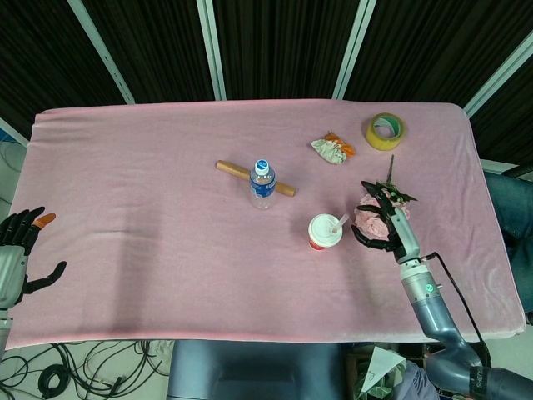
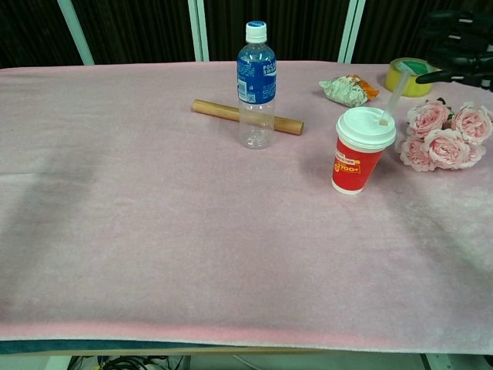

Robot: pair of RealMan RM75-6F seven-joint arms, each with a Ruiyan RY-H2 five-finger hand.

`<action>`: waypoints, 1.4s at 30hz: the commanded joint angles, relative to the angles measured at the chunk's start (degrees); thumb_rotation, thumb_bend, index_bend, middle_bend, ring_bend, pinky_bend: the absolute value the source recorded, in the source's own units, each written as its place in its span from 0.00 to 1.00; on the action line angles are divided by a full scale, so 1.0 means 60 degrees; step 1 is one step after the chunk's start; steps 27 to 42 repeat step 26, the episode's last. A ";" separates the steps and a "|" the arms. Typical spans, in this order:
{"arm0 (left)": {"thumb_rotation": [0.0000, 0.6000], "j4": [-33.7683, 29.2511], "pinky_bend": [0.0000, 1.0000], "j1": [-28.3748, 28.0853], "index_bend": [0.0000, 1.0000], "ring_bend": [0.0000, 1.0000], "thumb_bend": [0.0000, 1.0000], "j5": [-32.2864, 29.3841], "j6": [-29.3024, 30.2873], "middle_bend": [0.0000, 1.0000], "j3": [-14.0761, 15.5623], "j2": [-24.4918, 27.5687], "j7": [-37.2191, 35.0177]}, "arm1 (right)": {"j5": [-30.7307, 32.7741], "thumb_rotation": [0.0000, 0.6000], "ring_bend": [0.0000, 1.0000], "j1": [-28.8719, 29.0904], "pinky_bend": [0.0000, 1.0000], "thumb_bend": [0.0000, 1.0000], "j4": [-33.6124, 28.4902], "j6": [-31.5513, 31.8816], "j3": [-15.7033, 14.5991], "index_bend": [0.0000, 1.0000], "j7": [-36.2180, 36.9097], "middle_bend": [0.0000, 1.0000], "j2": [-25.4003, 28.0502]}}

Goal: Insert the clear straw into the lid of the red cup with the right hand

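Note:
The red cup [image 2: 358,160] [image 1: 320,237] with a white lid stands upright on the pink cloth, right of centre. The clear straw [image 2: 393,95] [image 1: 338,223] sticks out of the lid, leaning to the right. My right hand [image 1: 384,221] [image 2: 456,44] hovers to the right of the cup, over the flowers, fingers spread and holding nothing. My left hand [image 1: 18,250] hangs off the table's left edge, fingers apart and empty; only the head view shows it.
Pink roses [image 2: 447,139] lie just right of the cup. A water bottle [image 2: 256,83] stands in front of a wooden stick [image 2: 216,110]. A crumpled wrapper [image 2: 346,89] and a yellow tape roll [image 2: 410,75] sit at the back right.

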 commanded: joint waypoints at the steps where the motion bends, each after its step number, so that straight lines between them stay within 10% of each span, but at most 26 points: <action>1: 1.00 -0.0038 0.00 -0.0004 0.16 0.00 0.26 -0.0014 -0.0039 0.06 0.0022 0.0030 0.0090 | -0.0325 1.00 0.03 -0.0592 0.21 0.25 -0.0340 0.0603 -0.0663 0.12 -0.2917 0.04 0.1149; 5: 1.00 -0.0256 0.00 -0.0019 0.16 0.00 0.26 -0.0044 -0.0162 0.06 0.0092 0.0123 0.0356 | -0.0417 1.00 0.03 -0.1322 0.21 0.25 -0.0179 0.2201 -0.1179 0.12 -0.6722 0.05 0.1058; 13: 1.00 -0.0807 0.00 -0.0109 0.16 0.00 0.26 -0.0193 -0.0742 0.06 0.0378 0.0454 0.1036 | -0.1498 1.00 0.02 -0.2388 0.21 0.25 0.0878 0.4427 -0.2171 0.06 -1.0078 0.04 0.0277; 42: 1.00 -0.0998 0.00 -0.0135 0.16 0.00 0.26 -0.0005 -0.0713 0.06 0.0459 0.0448 0.1263 | -0.1583 1.00 0.02 -0.2615 0.21 0.25 0.1669 0.4697 -0.2280 0.04 -0.9983 0.05 -0.0154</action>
